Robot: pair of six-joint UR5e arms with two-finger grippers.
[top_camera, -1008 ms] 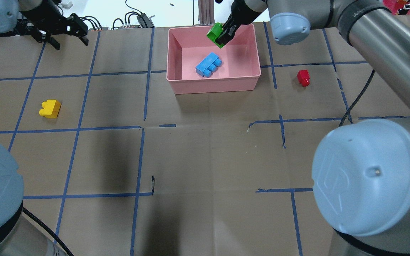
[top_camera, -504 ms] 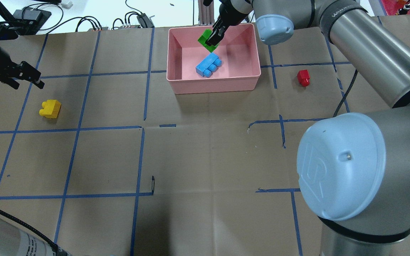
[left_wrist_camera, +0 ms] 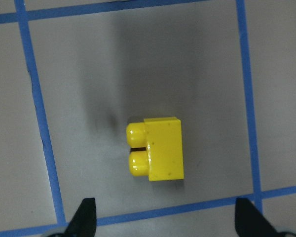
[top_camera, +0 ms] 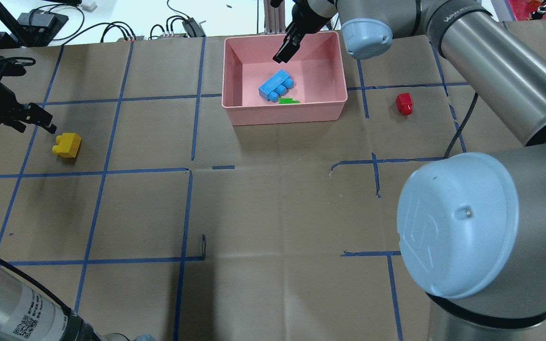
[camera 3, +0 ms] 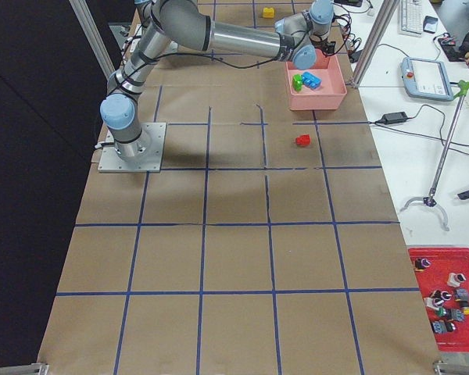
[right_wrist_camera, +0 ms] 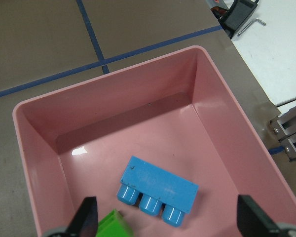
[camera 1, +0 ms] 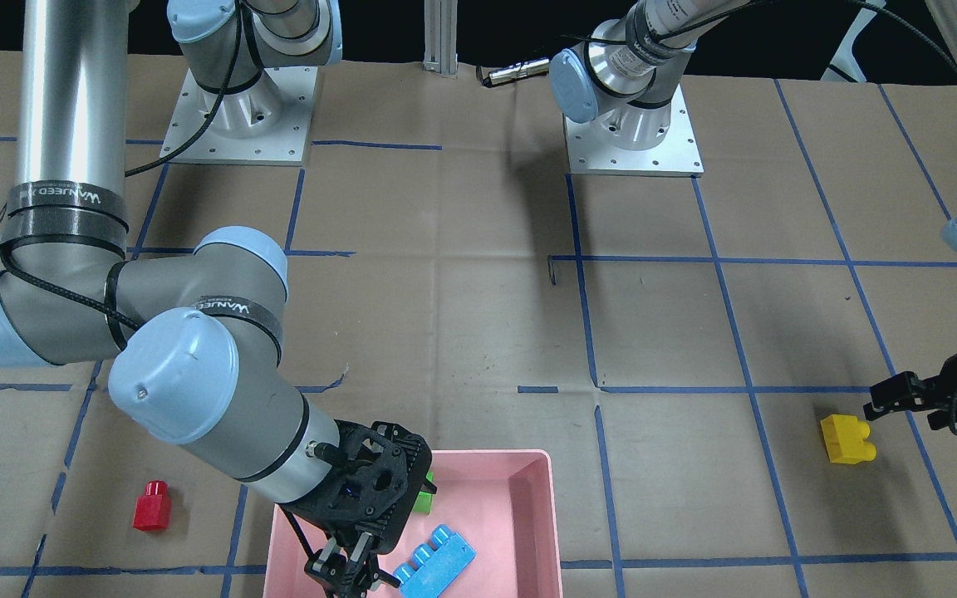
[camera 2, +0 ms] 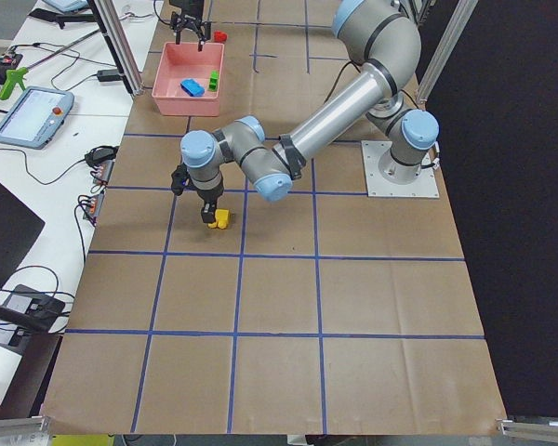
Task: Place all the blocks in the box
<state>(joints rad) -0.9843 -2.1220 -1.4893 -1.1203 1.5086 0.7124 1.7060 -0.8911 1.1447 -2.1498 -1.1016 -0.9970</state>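
The pink box (top_camera: 285, 113) stands at the table's far middle. The light-blue block (top_camera: 276, 85) and the green block (top_camera: 288, 100) lie inside it, side by side. My right gripper (top_camera: 285, 49) is open and empty above the box; its wrist view shows the blue block (right_wrist_camera: 158, 190) and the green block (right_wrist_camera: 113, 224) below. The red block (top_camera: 404, 103) lies on the table right of the box. The yellow block (top_camera: 67, 144) lies far left. My left gripper (top_camera: 33, 124) is open above and just beyond it, and the left wrist view shows the yellow block (left_wrist_camera: 158, 154) between its fingertips (left_wrist_camera: 86, 217).
Brown paper with a blue tape grid covers the table (top_camera: 273, 213). Cables and devices (top_camera: 183, 26) lie beyond the far edge. The right arm's elbow (top_camera: 458, 227) fills the overhead view's lower right. The arm bases (camera 1: 632, 124) stand at the robot side.
My right gripper has opened and the green block has dropped into the box beside the blue block. My left gripper has moved from the far left corner down to the yellow block.
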